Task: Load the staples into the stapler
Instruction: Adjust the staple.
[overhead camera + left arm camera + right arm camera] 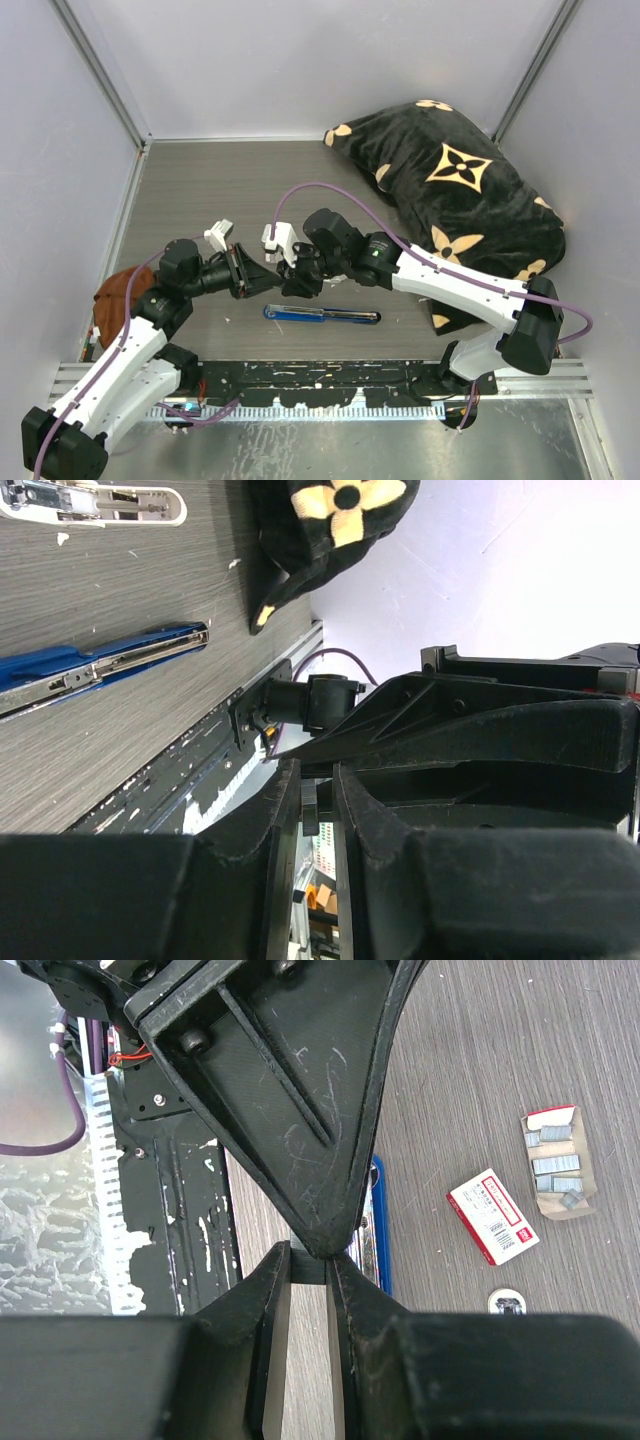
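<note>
- The right tool (292, 278) was clamped on the staples (308, 1265), holding the small grey block in the air over the stapler (322, 314), probably for a hand-over or a regrip.
- The left tool (262, 276) met it tip to tip, jaws narrowed about the same block. Whether it actually gripped, I could not tell.
- The stapler lay opened out flat on the grey wood-grain surface (200, 190) with its channel up, likely ready for loading.
- A red-and-white box (493, 1216) and an opened carton (558, 1160) of spare strips lay apart from it. A black flowered cushion (450, 190) filled the back right corner between pale walls (300, 60).
</note>
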`<state>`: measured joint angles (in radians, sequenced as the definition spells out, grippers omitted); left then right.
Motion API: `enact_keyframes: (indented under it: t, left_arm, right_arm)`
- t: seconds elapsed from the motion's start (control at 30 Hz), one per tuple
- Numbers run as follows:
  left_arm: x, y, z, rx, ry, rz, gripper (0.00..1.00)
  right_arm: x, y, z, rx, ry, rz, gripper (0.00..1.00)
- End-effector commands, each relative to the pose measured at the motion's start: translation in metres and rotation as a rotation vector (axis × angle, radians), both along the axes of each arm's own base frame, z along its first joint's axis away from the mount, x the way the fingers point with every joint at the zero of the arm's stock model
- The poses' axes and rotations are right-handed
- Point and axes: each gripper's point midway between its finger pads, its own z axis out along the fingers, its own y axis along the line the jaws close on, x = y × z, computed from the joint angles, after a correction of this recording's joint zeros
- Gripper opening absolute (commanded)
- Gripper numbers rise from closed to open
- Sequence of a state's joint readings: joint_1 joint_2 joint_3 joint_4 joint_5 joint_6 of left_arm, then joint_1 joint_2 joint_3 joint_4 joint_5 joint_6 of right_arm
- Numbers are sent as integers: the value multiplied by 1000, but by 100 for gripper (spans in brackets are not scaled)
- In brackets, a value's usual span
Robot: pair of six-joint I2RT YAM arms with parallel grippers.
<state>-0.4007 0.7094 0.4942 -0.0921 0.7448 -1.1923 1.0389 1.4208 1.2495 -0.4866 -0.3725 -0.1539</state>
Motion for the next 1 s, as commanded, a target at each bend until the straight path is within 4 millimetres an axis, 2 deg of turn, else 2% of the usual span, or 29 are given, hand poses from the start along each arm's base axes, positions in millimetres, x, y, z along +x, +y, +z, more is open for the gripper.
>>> enact_keyframes:
  t: [0.0,0.17,0.47,0.67,0.9,0.97]
  left_arm:
    - [-5,-1,12,-29,-40,-25,20]
    - [-5,-1,10,-30,-37,-20,17]
    - [-4,0,9,-35,-34,-10,12]
    - [-2,0,12,-53,-37,8,11]
    - [-5,-1,23,-88,-47,0,11]
    - [-6,-1,29,-101,-48,-4,11]
  right_arm:
    - [6,7,28,69,-46,-24,13]
    - [8,6,31,77,-53,-34,20]
    - [8,1,38,95,-69,-53,41]
    - [5,-7,45,125,-77,-61,52]
    - [2,-25,60,287,-48,-74,56]
    - [1,-29,69,368,-60,-98,58]
